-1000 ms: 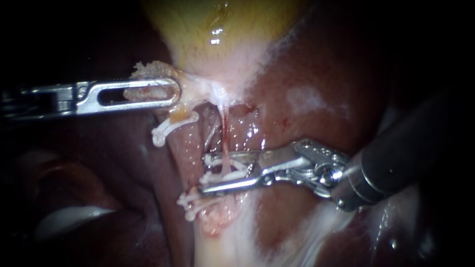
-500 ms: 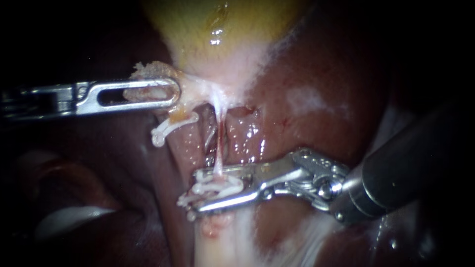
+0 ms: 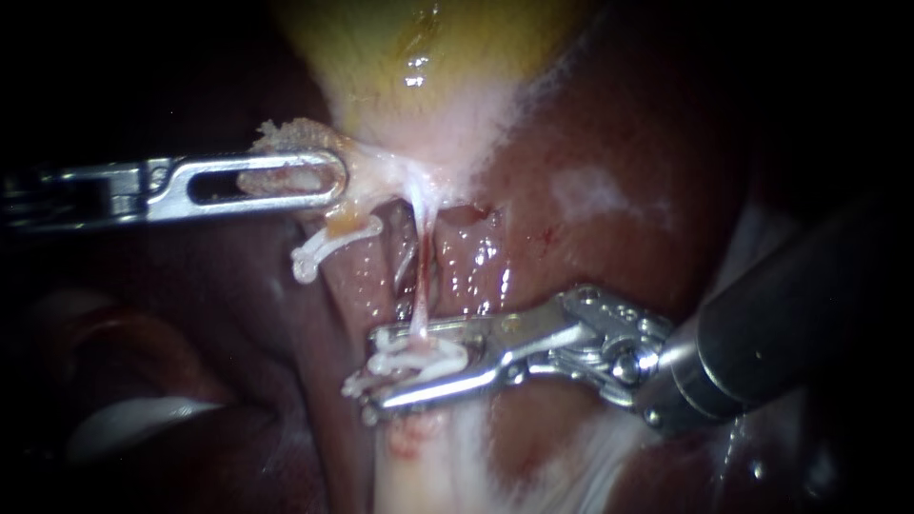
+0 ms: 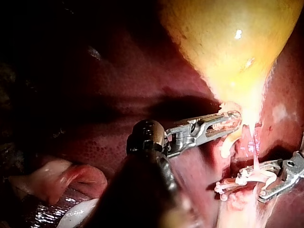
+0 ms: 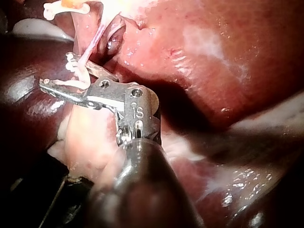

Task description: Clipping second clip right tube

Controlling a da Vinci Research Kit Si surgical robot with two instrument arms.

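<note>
My right instrument (image 3: 373, 376) comes in from the lower right, and its jaws are open around a white clip (image 3: 419, 360) that sits across the thin pale right tube (image 3: 421, 276). That tube runs taut from the gallbladder's neck down into the jaws. Another white clip (image 3: 354, 386) lies right beside the jaw tips, just below. My left instrument (image 3: 338, 179) holds pale tissue at the neck of the yellow gallbladder (image 3: 419, 57) with its slotted jaws shut on it. The right wrist view shows the clip (image 5: 76, 71) between the jaws (image 5: 47, 85).
A further white clip (image 3: 324, 249) sits on the left tube under my left instrument. Dark red liver (image 3: 590, 190) surrounds the field. Pale fatty tissue (image 3: 419, 466) lies below the clips.
Over the last second my right instrument's jaws slid down the tube toward the lower clip and stayed open around the clip. The tube now stands straighter. My left instrument has stayed still.
</note>
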